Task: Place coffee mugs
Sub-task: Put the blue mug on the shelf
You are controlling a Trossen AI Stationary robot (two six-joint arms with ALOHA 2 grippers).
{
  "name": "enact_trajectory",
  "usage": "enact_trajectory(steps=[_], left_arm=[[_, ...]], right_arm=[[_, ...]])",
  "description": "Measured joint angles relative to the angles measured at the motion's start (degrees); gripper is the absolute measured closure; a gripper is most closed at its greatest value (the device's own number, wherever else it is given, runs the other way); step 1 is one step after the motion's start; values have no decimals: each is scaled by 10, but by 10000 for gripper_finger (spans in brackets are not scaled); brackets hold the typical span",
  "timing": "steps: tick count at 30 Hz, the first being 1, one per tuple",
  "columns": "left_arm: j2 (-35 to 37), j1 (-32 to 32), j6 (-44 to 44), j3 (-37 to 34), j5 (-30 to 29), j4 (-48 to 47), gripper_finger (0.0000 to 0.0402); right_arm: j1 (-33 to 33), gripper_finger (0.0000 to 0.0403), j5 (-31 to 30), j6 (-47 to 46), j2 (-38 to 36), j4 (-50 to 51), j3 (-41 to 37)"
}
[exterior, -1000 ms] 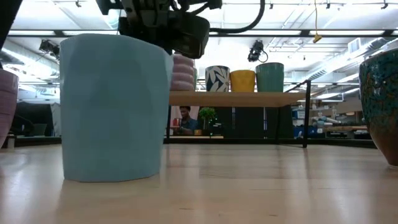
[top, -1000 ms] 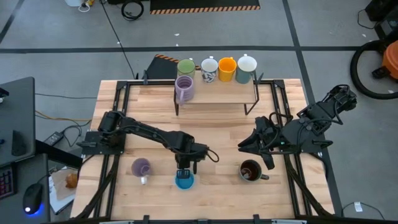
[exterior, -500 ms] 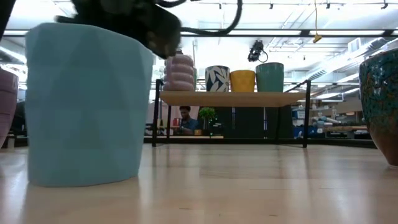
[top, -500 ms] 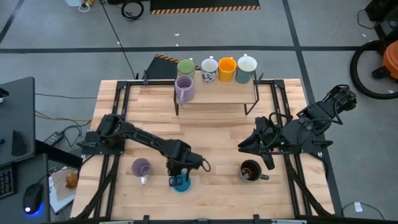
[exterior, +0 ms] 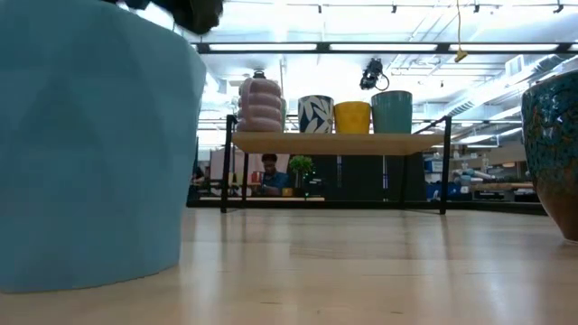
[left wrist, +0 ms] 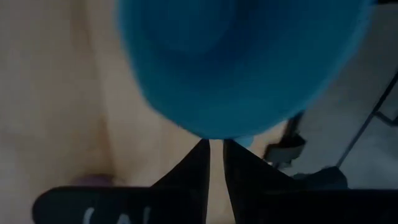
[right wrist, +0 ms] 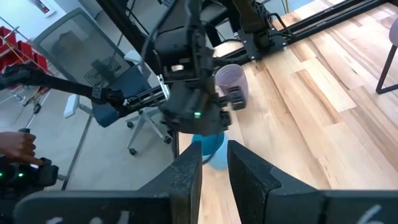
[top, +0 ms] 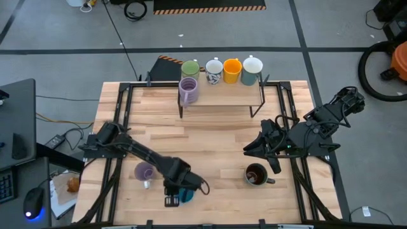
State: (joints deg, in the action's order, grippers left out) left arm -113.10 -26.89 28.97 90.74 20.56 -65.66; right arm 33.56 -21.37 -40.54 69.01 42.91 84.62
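The blue mug (top: 187,195) stands near the table's near edge and fills the left of the low view (exterior: 90,153). My left gripper (top: 173,191) is beside it, pointing down, shut on nothing. My right gripper (top: 250,150) waits right of centre, slightly open (right wrist: 214,168), above the dark brown mug (top: 257,174). A light purple mug (top: 145,172) lies on the table to the left. On the shelf (top: 222,97) stand a purple (top: 188,90), a green (top: 189,69), a patterned white (top: 213,71), an orange (top: 232,70) and a teal mug (top: 252,66). My left gripper comes from above, fingers pointing down, and is shut and empty against the blue mug's outside (left wrist: 205,127) on the side toward the table's left. The gap between the fingers (left wrist: 193,174) is narrow. The mug stands upright, its base apparently on the table (exterior: 90,284).
The shelf's dark legs (exterior: 442,162) stand on the far half of the table. The dark brown mug shows at the low view's right edge (exterior: 555,153). Bare wood (top: 216,137) lies between the arms. A person sits in the room beyond (exterior: 267,173).
My left gripper has moved toward the table's near edge and a little to the left, still shut, but not holding the blue mug. The mug has travelled with it, upright, and now looms larger in the low view. My right arm has kept still.
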Motion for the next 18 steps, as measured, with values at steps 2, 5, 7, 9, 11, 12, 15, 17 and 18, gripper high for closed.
enact_trajectory(steps=[2,5,7,9,11,12,15,17,18], left_arm=[[0,-16,19,5,0,20,352],[0,-39,63,8,-2,69,352],[0,-55,99,8,-15,104,352],[0,-69,133,8,-35,131,352],[0,-80,173,8,-56,139,352],[0,-85,196,8,-66,143,352],[1,-107,234,8,-107,182,352],[1,-122,246,8,-133,211,352],[0,-128,252,8,-147,225,352]], right_arm=[[0,321,0,2,0,0,0],[0,321,0,2,0,0,0],[0,321,1,2,0,0,0],[0,321,4,2,0,0,0],[0,321,5,2,0,0,0],[0,321,5,2,0,0,0],[0,321,9,5,0,0,0],[0,321,11,6,0,0,0],[0,321,13,6,0,0,0]])
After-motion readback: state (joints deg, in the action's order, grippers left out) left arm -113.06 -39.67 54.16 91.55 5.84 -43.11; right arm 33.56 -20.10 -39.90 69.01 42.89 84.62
